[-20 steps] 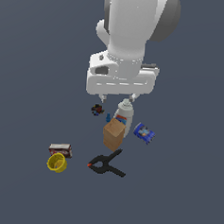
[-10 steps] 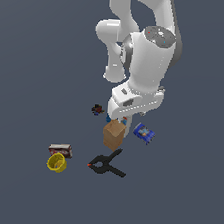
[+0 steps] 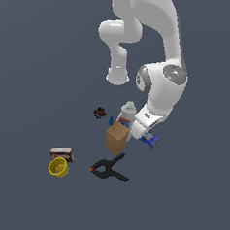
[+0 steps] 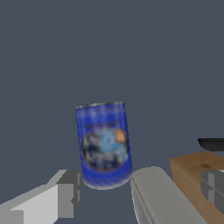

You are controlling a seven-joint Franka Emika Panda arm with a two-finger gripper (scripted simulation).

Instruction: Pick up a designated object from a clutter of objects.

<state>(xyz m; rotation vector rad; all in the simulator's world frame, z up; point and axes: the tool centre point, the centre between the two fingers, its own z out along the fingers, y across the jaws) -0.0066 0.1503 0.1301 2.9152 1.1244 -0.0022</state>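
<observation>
Behind the arm [image 3: 162, 91], only wrist view shows the blue can [image 4: 104, 144] whole.

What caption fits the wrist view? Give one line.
Blue can lying ahead of the gripper, brown box beside it.

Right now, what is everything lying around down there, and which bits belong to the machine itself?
Blue can: one, blue with a white and orange label, just beyond the pincer in the wrist view.
White bottle: one, white, behind the brown box.
Brown box: one, brown, mid-clutter.
Black clamp: one, black with a red tip, in front of the box.
Yellow cup: one, yellow, at the exterior view's left.
Dark red box: one, dark red, right behind the cup.
Tiny dark toy: one, dark, to the exterior view's left of the bottle.
Robot arm: one, white, bent down over the clutter.
Pincer: one, light grey, open.
</observation>
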